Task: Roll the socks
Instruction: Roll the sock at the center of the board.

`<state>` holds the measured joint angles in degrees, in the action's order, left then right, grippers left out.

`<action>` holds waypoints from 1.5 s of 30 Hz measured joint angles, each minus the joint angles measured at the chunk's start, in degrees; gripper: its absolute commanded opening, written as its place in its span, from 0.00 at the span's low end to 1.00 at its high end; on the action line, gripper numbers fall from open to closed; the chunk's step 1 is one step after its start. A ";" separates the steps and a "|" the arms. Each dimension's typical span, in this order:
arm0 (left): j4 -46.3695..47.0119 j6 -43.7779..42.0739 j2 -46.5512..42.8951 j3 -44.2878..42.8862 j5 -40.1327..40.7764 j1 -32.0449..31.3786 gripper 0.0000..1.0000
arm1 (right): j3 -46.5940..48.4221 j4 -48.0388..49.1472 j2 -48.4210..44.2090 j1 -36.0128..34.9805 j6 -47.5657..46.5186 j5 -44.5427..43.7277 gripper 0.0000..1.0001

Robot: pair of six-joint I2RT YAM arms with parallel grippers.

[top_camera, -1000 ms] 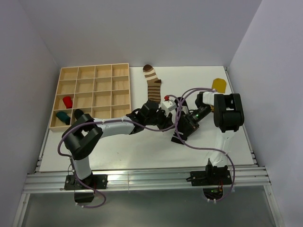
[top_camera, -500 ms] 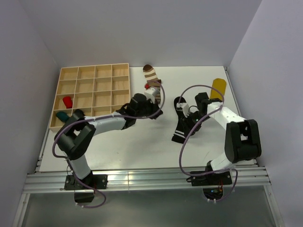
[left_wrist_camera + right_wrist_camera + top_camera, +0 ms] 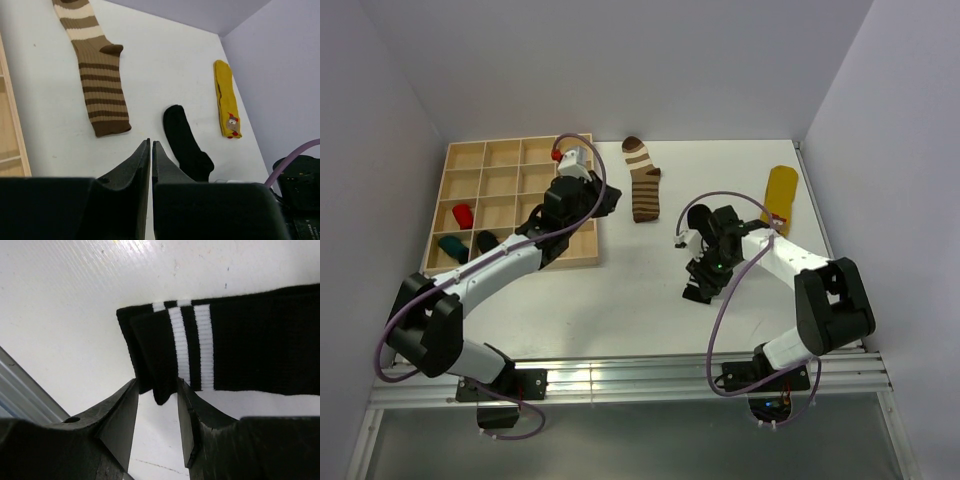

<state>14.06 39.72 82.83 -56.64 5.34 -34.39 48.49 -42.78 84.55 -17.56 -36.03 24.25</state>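
The black sock with white cuff stripes [image 3: 240, 350] lies flat right of the table's middle, its cuff end [image 3: 698, 293] nearest me. My right gripper [image 3: 156, 390] is low over that cuff and open, with a corner of the doubled cuff hanging between its fingers. The same sock's black toe end [image 3: 187, 145] shows in the left wrist view. A brown-and-cream striped sock [image 3: 642, 180] lies flat at the back centre. A yellow sock [image 3: 780, 198] lies at the back right. My left gripper [image 3: 150, 142] is shut on nothing, raised by the wooden tray's right edge [image 3: 605, 200].
A wooden compartment tray [image 3: 520, 205] fills the back left. Its left cells hold a red roll [image 3: 462, 215], a teal roll [image 3: 451, 244] and a dark roll [image 3: 486, 241]. Purple walls close in on both sides. A metal rail runs along the near edge.
My left arm swung from the table's middle to the tray's right edge and its gripper shut. My right gripper opened over the black sock's cuff.
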 measured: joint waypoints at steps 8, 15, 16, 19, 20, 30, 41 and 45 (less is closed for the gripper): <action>-2.60 0.00 0.48 0.00 0.04 -0.09 0.13 | -0.02 0.87 1.38 -2.19 0.42 -1.18 0.44; -2.82 -0.04 1.77 -0.02 -0.11 -0.09 0.13 | -0.24 0.85 3.02 -2.73 0.39 -1.36 0.44; -2.82 -0.04 2.01 -0.02 -0.13 -0.09 0.12 | -0.28 0.85 3.08 -2.84 0.39 -1.36 0.44; -2.82 -0.04 2.69 -0.02 -0.42 -0.09 0.12 | -0.33 0.85 3.08 -3.15 0.37 -1.33 0.44; -2.82 -0.04 2.91 -0.02 -0.55 -0.09 0.12 | -0.37 0.85 3.08 -3.23 0.37 -1.33 0.44; -2.82 -0.04 3.26 -0.02 -1.05 -0.09 0.12 | -0.94 1.44 3.34 -3.56 0.20 -1.33 0.40; -2.80 -0.09 3.26 0.07 -2.36 -0.09 0.07 | 1.66 -1.81 7.85 -1.97 -3.82 4.66 0.22; -2.62 -1.18 3.15 0.44 -3.21 -0.37 0.04 | 7.85 -10.49 16.28 1.99 -9.29 11.72 0.21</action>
<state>11.44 38.54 85.97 -56.21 2.13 -34.76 56.34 -53.28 100.84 -15.57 -45.32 35.97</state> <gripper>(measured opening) 0.052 0.213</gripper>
